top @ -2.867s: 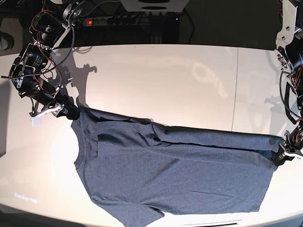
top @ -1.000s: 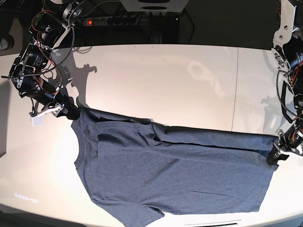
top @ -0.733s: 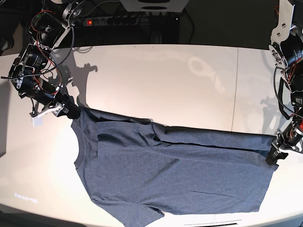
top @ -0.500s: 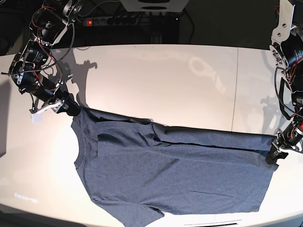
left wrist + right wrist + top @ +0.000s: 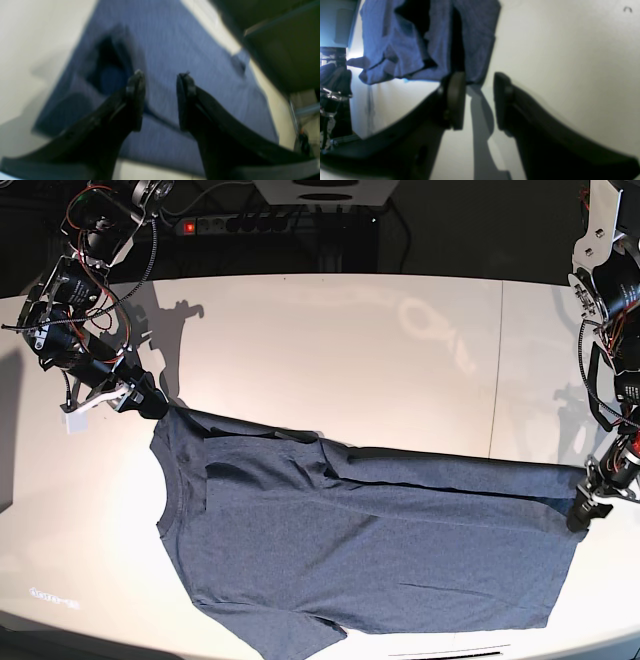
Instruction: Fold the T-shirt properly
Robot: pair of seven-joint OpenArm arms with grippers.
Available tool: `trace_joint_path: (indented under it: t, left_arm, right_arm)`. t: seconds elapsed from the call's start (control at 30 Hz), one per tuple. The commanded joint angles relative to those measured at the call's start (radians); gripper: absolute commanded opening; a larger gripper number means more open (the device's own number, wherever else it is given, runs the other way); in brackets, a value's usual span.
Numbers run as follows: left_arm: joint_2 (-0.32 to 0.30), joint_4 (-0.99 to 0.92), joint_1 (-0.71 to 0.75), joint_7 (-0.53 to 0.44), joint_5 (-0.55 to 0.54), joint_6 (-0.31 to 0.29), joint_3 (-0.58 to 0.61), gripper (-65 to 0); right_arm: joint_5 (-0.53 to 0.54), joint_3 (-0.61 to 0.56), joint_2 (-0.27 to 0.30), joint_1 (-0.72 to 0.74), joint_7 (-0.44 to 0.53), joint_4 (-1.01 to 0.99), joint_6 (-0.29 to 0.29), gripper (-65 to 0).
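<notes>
The slate-blue T-shirt (image 5: 350, 550) lies spread on the white table (image 5: 350, 350), collar to the left and hem to the right. My right gripper (image 5: 155, 408) sits at the shirt's upper left corner. In the right wrist view this gripper (image 5: 477, 75) is open, the shirt (image 5: 475, 37) edge reaches just to its fingertips, and white table shows in the gap. My left gripper (image 5: 578, 518) hovers at the hem's upper right corner. In the blurred left wrist view it (image 5: 160, 76) is open above the shirt (image 5: 175, 37), holding nothing.
A power strip (image 5: 190, 226) with a red light and cables lie behind the table's far edge. A seam (image 5: 497, 380) runs across the table on the right. The shirt's lower sleeve reaches the near table edge (image 5: 300, 652).
My right arm has drawn back slightly toward the far left, staying at the shirt's corner. My left gripper has shifted a little at the hem corner. The shirt lies unchanged.
</notes>
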Motion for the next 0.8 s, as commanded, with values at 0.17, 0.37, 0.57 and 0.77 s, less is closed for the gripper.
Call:
trace_joint_path:
  t: [0.17,0.37,0.57,0.77]
  left_arm:
    - [0.013,0.016,-0.029,-0.104,0.095,-0.039,-0.002,-40.5]
    - [0.013,0.016,-0.035,-0.024,0.092,-0.039,-0.002,-40.5]
    - [-0.038,0.016,-0.11,0.343,-0.022,-0.039,-0.003,-40.5]
    - [-0.052,0.016,-0.167,0.412,-0.039,-0.039,-0.004,-40.5]
  right_arm:
    - [-0.146,-0.001,0.004,-0.024,-0.066,-0.01,0.032,-42.7]
    - [-0.146,-0.001,0.004,-0.024,-0.063,-0.01,0.032,-42.7]
    - [-0.127,-0.001,0.004,-0.024,-0.063,-0.01,0.032,-42.7]
    - [-0.127,-0.001,0.004,-0.024,-0.063,-0.01,0.032,-42.7]
